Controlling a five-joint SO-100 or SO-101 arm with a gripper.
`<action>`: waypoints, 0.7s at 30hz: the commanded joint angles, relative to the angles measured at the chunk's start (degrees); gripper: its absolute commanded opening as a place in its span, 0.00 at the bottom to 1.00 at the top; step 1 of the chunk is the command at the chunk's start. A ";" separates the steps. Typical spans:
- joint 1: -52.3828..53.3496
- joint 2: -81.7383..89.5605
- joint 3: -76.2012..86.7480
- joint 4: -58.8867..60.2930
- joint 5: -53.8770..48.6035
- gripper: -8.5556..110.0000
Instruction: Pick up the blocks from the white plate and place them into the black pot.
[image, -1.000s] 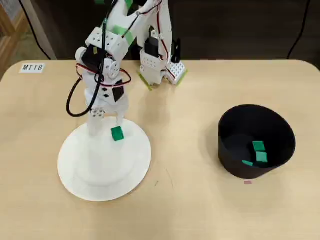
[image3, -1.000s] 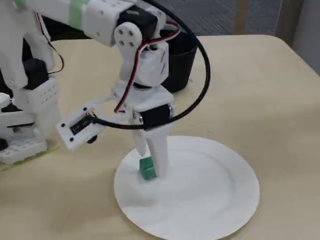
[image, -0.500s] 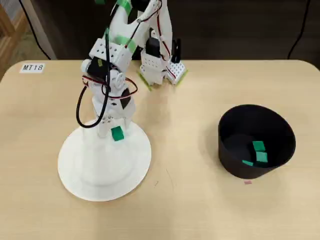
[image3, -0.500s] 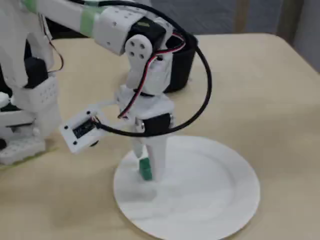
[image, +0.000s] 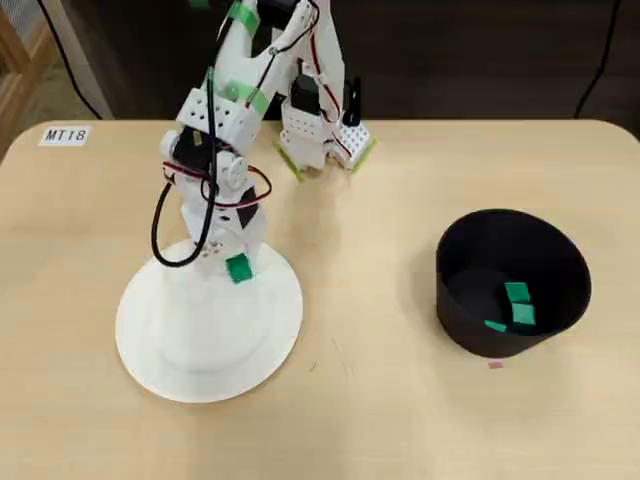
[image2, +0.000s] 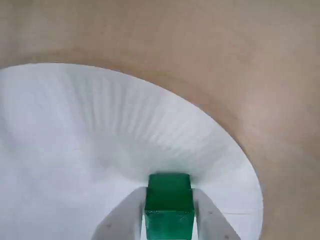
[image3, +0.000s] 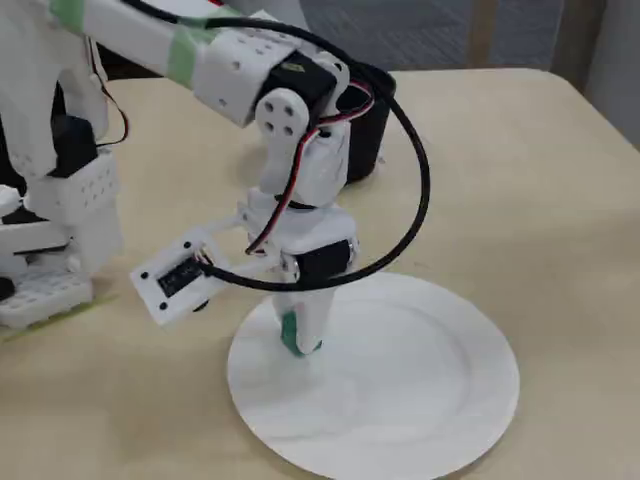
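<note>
My gripper (image: 232, 266) is shut on one green block (image: 238, 268) over the far right part of the white plate (image: 190, 345). The wrist view shows that block (image2: 169, 205) squeezed between both white fingers (image2: 131, 215), near the plate's rim (image2: 215, 145). In the fixed view the block (image3: 290, 333) sits at the fingertips, at or just above the plate (image3: 410, 400). The black pot (image: 545, 255) stands at the right of the table with three green blocks (image: 518, 303) inside. It shows behind the arm in the fixed view (image3: 368, 135).
The arm's white base (image: 322, 135) stands at the table's back edge, with a black cable (image: 160, 225) looping off the wrist. A label reading MT18 (image: 66, 135) lies at the back left. Bare wood separates plate and pot.
The fingers have come together on the green block. The wrist has moved down toward the plate and stands more upright; the block has hardly shifted.
</note>
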 joint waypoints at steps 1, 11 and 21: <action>-0.53 0.18 -2.29 -1.23 -1.49 0.05; -2.72 19.07 -1.93 -34.19 -21.80 0.05; -28.30 44.38 8.61 -39.20 -28.48 0.05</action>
